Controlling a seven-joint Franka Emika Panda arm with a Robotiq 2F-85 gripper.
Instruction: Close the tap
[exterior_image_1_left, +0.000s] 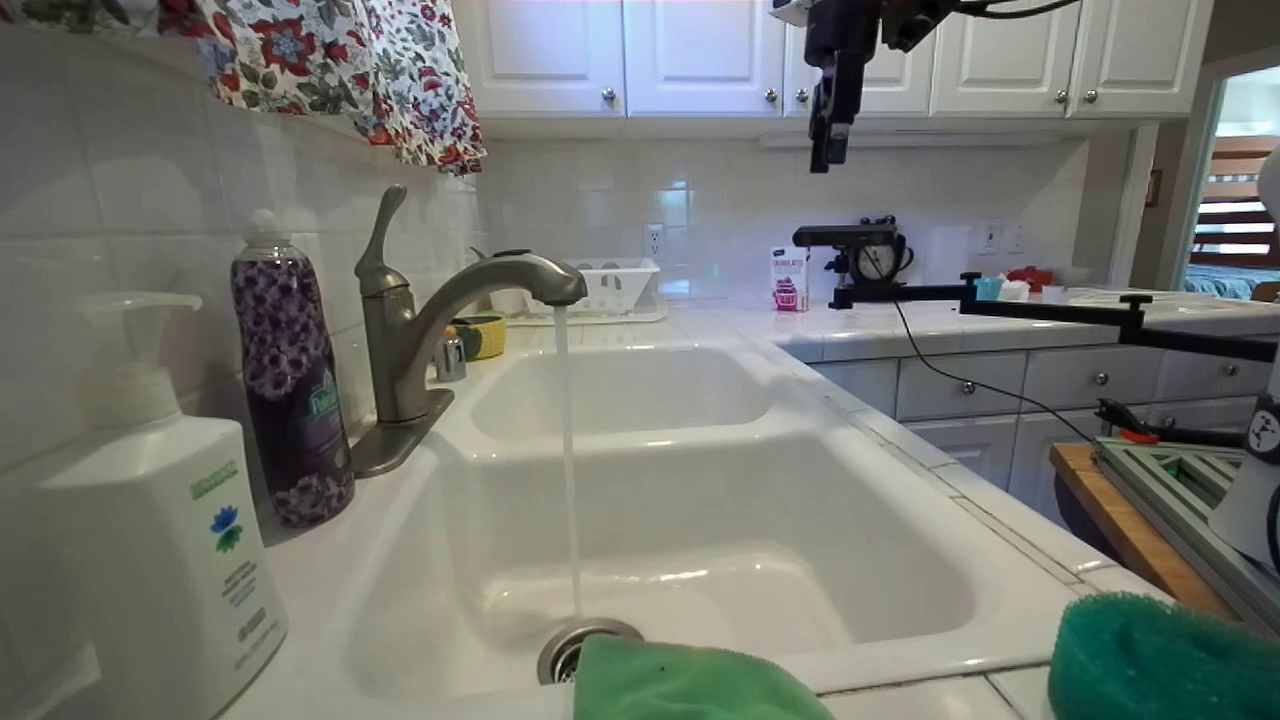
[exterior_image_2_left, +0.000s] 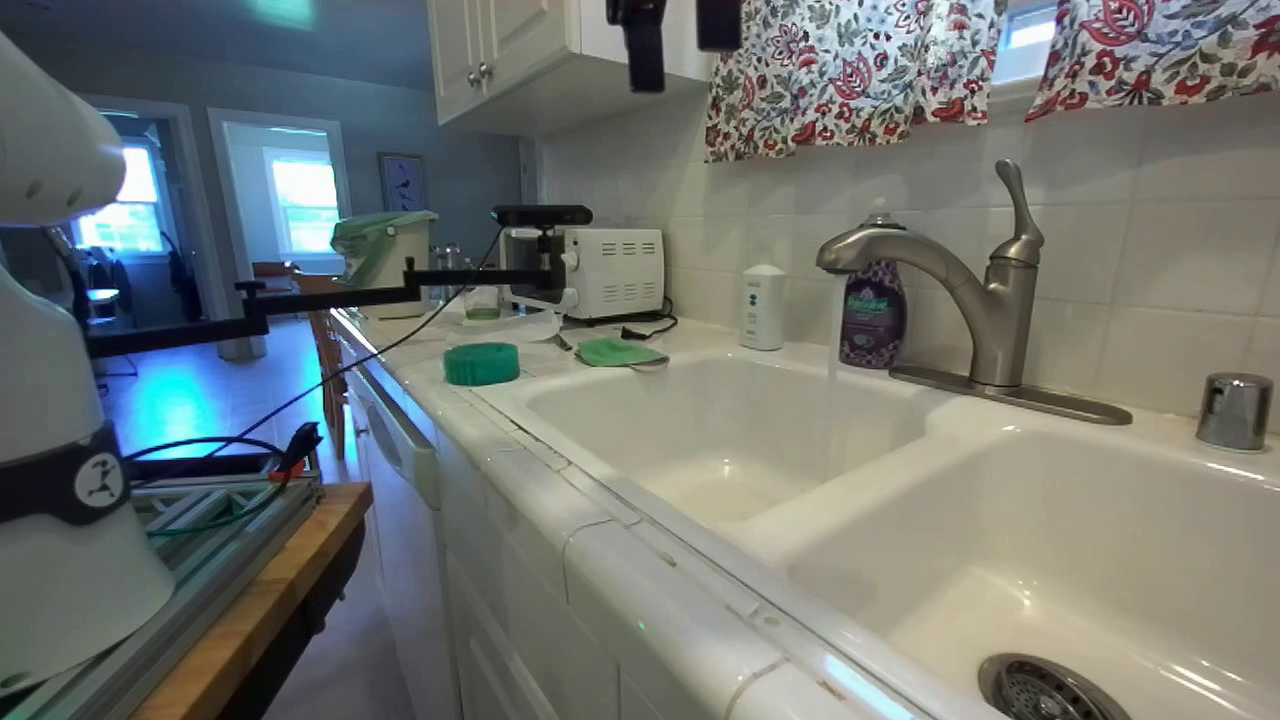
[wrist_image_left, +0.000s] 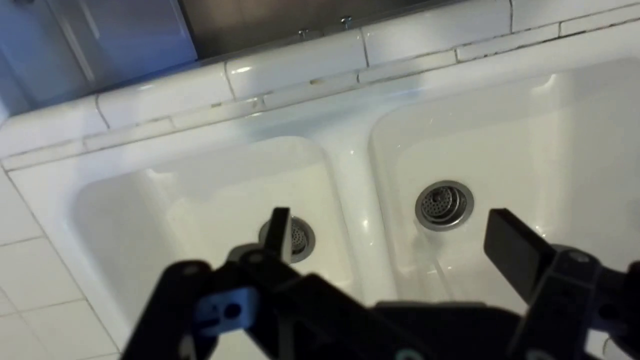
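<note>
Two black, flat-tipped fingers (wrist_image_left: 520, 252) stand spread wide apart in the wrist view. One brushed grey-metal tap (exterior_image_1_left: 395, 345) lies well apart from them and lower, toward eight o'clock in an exterior view; it has one thick arched spout (exterior_image_1_left: 480, 281) and one slim lever (exterior_image_1_left: 381, 232) rising from its top. One thin stream of water (exterior_image_1_left: 568, 450) drops from the spout toward six o'clock. Near the tap, toward eight o'clock, stands one purple-patterned bottle (exterior_image_1_left: 290, 390), and farther out the same way one white pump soap dispenser (exterior_image_1_left: 170, 545). Beside the tap sits one white sink (wrist_image_left: 362, 215) with two basins; the wrist view shows two round metal drains (wrist_image_left: 444, 206), each exterior view only one. Toward five o'clock from the tap, on the white-tiled bench (exterior_image_2_left: 690, 620), lies one flat light-green cloth (exterior_image_1_left: 690, 685); toward four, one porous teal sponge (exterior_image_1_left: 1150, 660). One white dish rack (exterior_image_1_left: 635, 286) shows solely in an exterior view, one white toaster oven (exterior_image_2_left: 615, 270) likewise.
</note>
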